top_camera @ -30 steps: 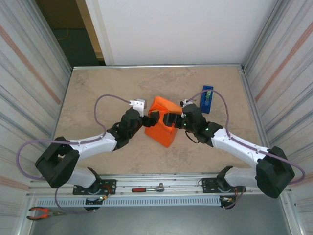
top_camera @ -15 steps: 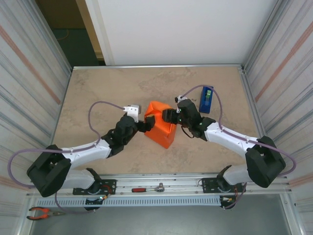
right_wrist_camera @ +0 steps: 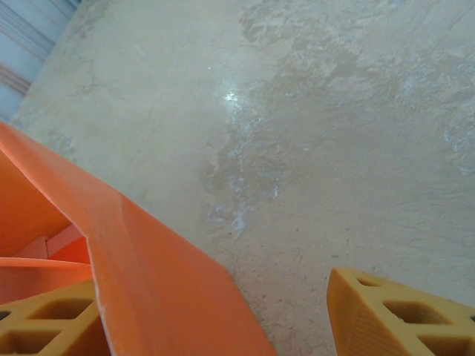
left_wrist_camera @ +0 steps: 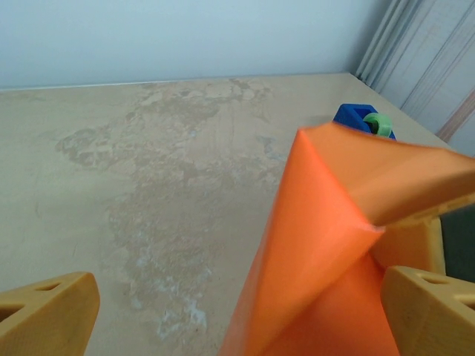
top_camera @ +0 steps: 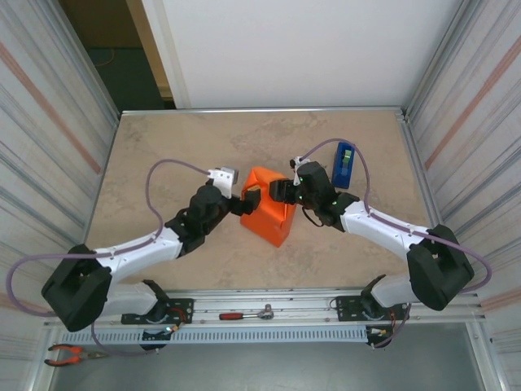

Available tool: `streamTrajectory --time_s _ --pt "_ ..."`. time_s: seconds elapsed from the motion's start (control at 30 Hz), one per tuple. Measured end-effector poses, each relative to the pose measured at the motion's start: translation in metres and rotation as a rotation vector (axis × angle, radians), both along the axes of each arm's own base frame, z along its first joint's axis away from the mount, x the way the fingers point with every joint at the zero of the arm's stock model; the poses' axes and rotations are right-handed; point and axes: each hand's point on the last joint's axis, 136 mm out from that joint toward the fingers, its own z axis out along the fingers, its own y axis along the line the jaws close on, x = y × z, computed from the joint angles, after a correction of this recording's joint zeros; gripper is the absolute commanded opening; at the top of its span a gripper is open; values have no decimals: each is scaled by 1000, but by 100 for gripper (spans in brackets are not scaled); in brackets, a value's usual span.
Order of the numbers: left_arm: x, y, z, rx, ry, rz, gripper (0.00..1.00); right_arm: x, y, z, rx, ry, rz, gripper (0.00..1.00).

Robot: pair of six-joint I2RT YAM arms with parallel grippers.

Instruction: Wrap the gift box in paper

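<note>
The orange paper is folded up around the gift box in the middle of the table. A pale pink bit of the gift box shows under a fold. My left gripper is at the parcel's left side. It is open wide, and a raised paper flap stands near its right finger, far from the left one. My right gripper is at the parcel's upper right. It is open, with the paper edge lying over its left finger and bare table up to the other.
A blue tape dispenser stands just right of the parcel, behind my right arm, and shows past the flap. Metal walls close in the table on both sides. A ratchet tool lies on the front rail.
The left gripper has opened wider and edged up along the parcel's left side. The right gripper has narrowed and shifted slightly up and left. The parcel has barely moved.
</note>
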Motion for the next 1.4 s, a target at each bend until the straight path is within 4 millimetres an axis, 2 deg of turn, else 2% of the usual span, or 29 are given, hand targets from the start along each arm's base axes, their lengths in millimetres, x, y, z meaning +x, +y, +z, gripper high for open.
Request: streamTrajectory --time_s 0.23,0.33,0.5,0.63,0.8,0.93,1.17,1.33,1.4 --pt "22 -8 -4 60 7 -36 85 -1 0 2 5 -3 3 64" --pt "28 -13 -7 85 11 -59 76 -1 0 7 13 -13 3 67" --pt "29 -23 -11 97 16 -111 55 -4 -2 17 33 -22 1 83" --pt "30 -29 -18 97 36 -130 47 -8 -10 36 62 -46 -12 93" --pt "33 -27 -18 61 59 -89 32 -15 -21 67 121 -90 -40 98" --pt "39 -18 -18 33 72 -3 30 -23 -29 80 159 -107 -70 99" --pt "39 4 -13 -1 70 185 27 -41 -26 54 118 -55 -97 99" --pt "34 15 -17 -19 75 265 28 -37 -25 38 72 -37 -126 100" --pt "32 17 -20 -18 78 280 28 -33 -27 31 45 -34 -146 97"
